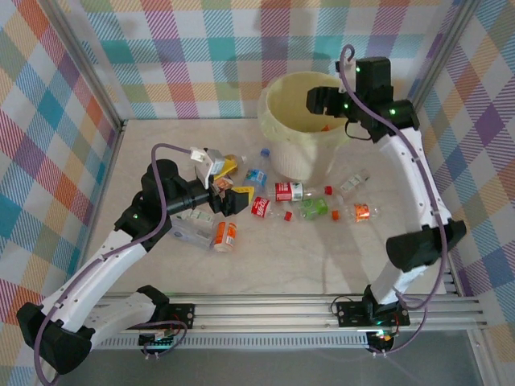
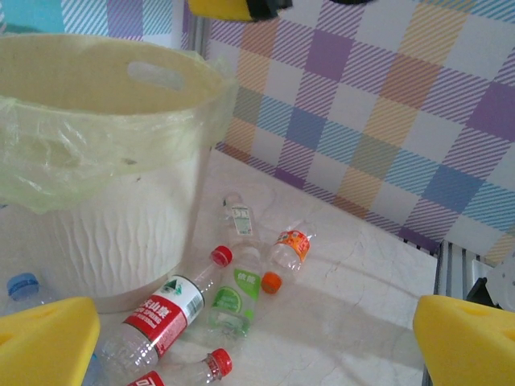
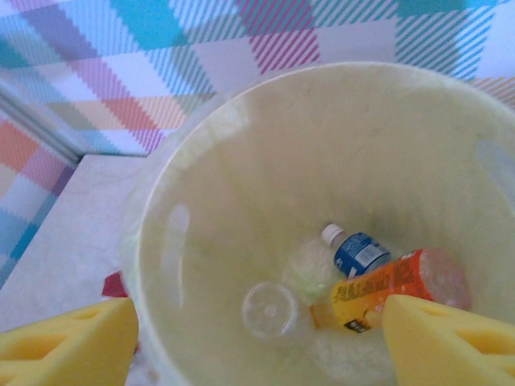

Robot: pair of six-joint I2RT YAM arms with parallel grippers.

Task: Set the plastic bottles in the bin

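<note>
L gripper (image 1: 237,186): jaws fully apart, nothing btwn them, hanging over the left part of the bottles scattered on the table (image 1: 273,265). Overhead cam gives layout: orange bottle (image 1: 225,236) and large clear bottle (image 1: 190,232) lie beside the L arm, and the rest run in a loose row to the right, in front of the bin (image 1: 290,157). L wrist cam adds close detail. The bin wall is ribbed, w/ a thin liner bag (image 2: 72,161) folded over the rim. Red-label bottle (image 2: 165,314), green-label bottle (image 2: 233,293) and orange-label bottle (image 2: 291,244) lie on their sides near the bin base. The bin stands upright at far centre-right. R gripper (image 1: 323,100) hangs above its mouth. R wrist cam adds the interior: pads (image 3: 451,342) wide apart and empty, w/ three bottles on the bottom, i.e. clear bottle seen end-on (image 3: 269,310), blue-label bottle (image 3: 360,252) and orange-yellow bottle (image 3: 398,285). Table top is pale, marbled and matte. Walls (image 1: 201,56) are pastel plaid cloth on three sides. An alu rail (image 1: 282,310) at the near edge carries the arm bases.
</note>
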